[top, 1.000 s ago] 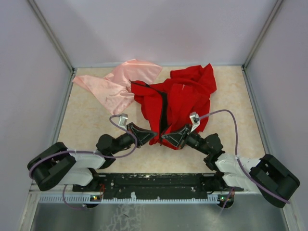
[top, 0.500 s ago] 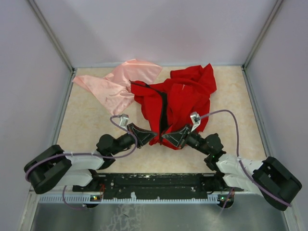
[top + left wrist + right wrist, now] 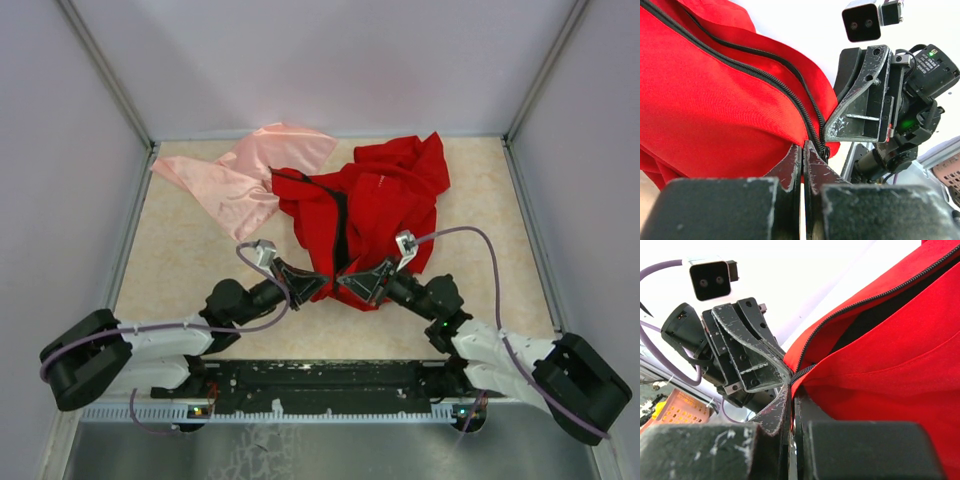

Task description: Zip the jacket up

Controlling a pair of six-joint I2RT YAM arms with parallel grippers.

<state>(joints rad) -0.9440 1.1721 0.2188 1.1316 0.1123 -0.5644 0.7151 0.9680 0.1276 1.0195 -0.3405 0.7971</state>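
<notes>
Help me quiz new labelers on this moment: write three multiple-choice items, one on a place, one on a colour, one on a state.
1. Where does the pink cloth lie? A: left of the jacket. B: right of it. C: by the arm bases.
2. The jacket's front zipper is: A: white. B: black. C: yellow.
3. The left pincer and right pincer are: A: both wide open. B: only the left shut. C: both shut on the jacket's lower edge.
Key: 1 A, the top view shows it at the left. 2 B, black teeth in both wrist views. 3 C, each wrist view shows fingers pressed together at the zipper's foot.
</notes>
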